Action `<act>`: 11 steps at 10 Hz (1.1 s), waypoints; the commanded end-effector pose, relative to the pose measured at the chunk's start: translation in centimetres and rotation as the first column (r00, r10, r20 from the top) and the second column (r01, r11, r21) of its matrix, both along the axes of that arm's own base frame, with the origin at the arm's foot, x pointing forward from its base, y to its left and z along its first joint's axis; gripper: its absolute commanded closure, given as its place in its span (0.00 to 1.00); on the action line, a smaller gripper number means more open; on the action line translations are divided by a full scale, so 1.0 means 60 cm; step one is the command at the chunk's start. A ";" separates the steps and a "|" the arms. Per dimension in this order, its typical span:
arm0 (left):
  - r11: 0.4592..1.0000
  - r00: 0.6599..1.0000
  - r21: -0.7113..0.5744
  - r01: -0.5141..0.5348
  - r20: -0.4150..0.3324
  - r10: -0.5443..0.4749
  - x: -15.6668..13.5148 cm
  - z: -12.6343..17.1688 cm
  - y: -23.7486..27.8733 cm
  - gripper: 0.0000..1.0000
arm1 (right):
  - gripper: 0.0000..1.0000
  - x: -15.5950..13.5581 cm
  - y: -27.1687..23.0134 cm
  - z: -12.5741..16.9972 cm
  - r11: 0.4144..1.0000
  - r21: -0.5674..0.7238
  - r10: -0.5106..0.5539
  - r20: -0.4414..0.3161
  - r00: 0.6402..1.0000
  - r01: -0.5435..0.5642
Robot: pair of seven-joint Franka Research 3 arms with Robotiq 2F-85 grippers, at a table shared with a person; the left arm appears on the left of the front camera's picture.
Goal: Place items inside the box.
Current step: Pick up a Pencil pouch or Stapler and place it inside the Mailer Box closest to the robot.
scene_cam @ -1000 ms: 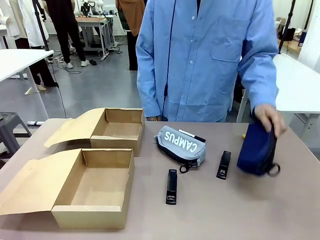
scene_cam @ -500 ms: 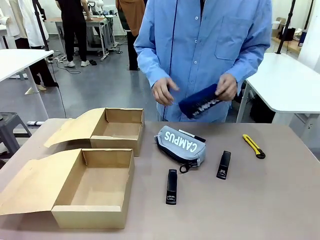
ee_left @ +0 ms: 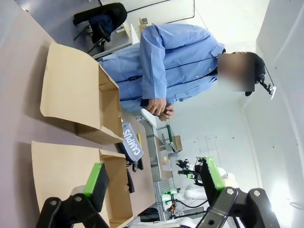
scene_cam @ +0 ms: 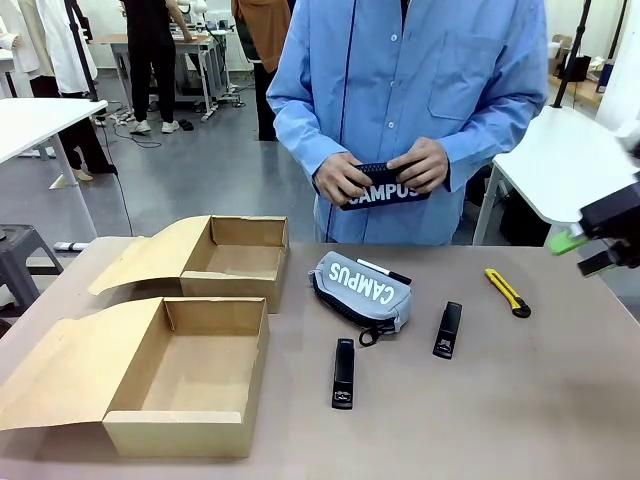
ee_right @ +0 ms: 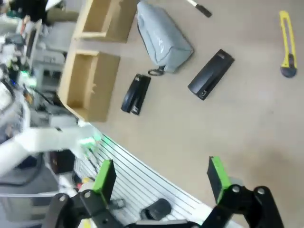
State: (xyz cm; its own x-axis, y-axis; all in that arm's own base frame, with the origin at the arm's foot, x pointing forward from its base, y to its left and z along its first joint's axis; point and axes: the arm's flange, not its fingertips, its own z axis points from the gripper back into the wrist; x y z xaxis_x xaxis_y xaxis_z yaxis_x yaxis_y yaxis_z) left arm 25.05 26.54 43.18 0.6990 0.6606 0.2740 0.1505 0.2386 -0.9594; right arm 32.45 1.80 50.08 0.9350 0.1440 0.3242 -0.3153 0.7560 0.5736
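Navy CAMPUS pouch (scene_cam: 385, 190) is held in the person's hands (scene_cam: 345, 180) at the far side, above the table (scene_cam: 520, 420), not boxed. On the table: grey CAMPUS pouch (scene_cam: 362, 288) at centre, two black staplers (scene_cam: 343, 373) nearer the robot, yellow utility knife (scene_cam: 508, 292) at right. Cardboard boxes (scene_cam: 185, 380) stand open at left, nothing packed. Right gripper (scene_cam: 583, 252) has jaws wide, empty, near the knife. Left gripper (ee_left: 154, 175) is likewise spread, empty. Step, prob.: approach for 1st pick. Next: lower over knife or stapler, jaws across its narrow width.
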 end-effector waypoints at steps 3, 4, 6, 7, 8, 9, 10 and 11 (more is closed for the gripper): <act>1.000 0.999 -0.006 -0.005 0.037 0.006 0.000 0.003 0.000 0.00 | 0.00 -0.002 -0.041 0.001 0.991 0.078 -0.105 -0.043 0.994 0.108; 1.000 0.999 -0.006 -0.005 0.037 0.006 0.000 0.003 0.000 0.00 | 0.00 0.000 -0.015 0.002 0.999 0.035 -0.026 -0.009 1.000 0.026; 1.000 0.999 -0.006 -0.005 0.037 0.006 0.000 0.003 0.000 0.00 | 0.00 0.004 0.031 -0.008 0.995 -0.100 0.015 0.070 0.997 -0.008; 1.000 0.999 -0.006 -0.005 0.037 0.006 0.000 0.003 0.000 0.00 | 0.00 0.030 0.070 0.004 0.983 -0.179 0.063 0.087 0.994 -0.047; 1.000 0.999 -0.006 -0.005 0.037 0.006 0.000 0.003 0.000 0.00 | 0.00 0.057 0.111 0.019 0.971 -0.225 0.113 0.110 0.988 -0.086; 1.000 0.999 -0.006 -0.005 0.037 0.006 0.000 0.003 0.000 0.00 | 0.00 0.085 0.170 0.031 0.953 -0.273 0.173 0.140 0.975 -0.131; 1.000 0.999 -0.006 -0.005 0.037 0.006 0.000 0.003 0.000 0.00 | 0.00 0.116 0.266 0.031 0.911 -0.379 0.231 0.144 0.962 -0.162; 1.000 0.999 -0.006 -0.005 0.037 0.006 0.000 0.003 0.000 0.00 | 0.00 0.140 0.352 0.008 0.843 -0.515 0.259 0.142 0.955 -0.152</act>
State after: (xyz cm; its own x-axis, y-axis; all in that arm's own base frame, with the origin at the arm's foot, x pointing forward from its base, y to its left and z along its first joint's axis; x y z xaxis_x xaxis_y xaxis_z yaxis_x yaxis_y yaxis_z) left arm 25.04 26.55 43.16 0.6990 0.6603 0.2747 0.1514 0.2388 -0.9592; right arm 37.39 19.84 51.34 0.7762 0.4932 0.3928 -0.5947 0.7795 0.1966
